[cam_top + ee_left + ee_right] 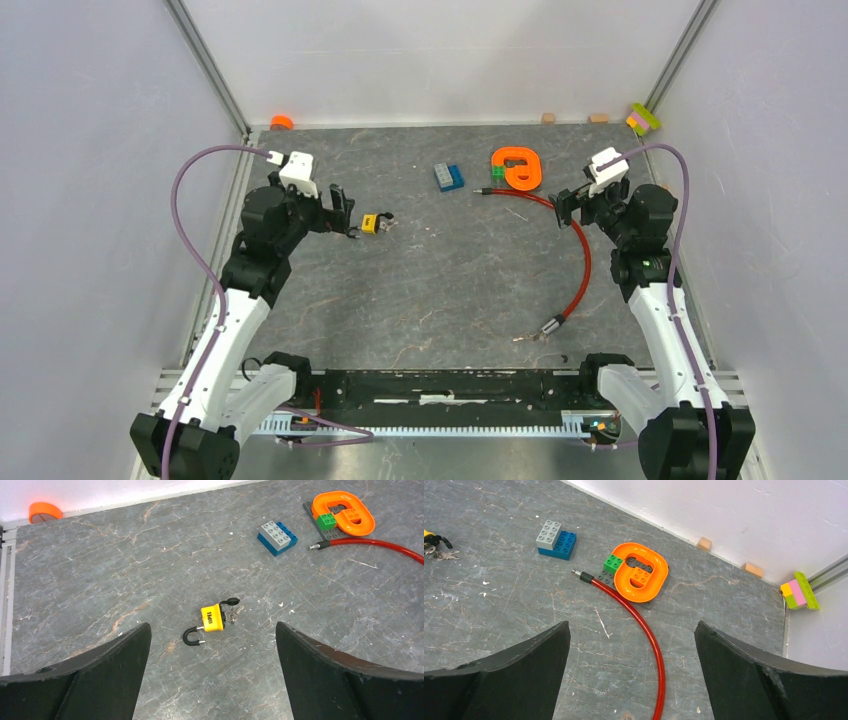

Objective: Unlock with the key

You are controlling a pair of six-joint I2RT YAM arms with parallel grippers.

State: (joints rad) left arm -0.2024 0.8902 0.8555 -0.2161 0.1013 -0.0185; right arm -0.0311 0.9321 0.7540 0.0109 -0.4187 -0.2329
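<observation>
Now, nearest the arm bases, the red cable [583,262] is curving across the table [440,300]. Both grippers are hovering with fingers spread wide, gripping nothing: the left gripper [342,212] near the yellow padlock [212,618], the right gripper [562,205] above the cable. The key [233,612] is lying against the padlock's body. Farther back, blue bricks [278,536] and an orange ring [345,512] are sitting.

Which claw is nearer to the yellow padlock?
Left. The left claw sits right beside the yellow padlock; the right claw is far off on the opposite side.
</observation>
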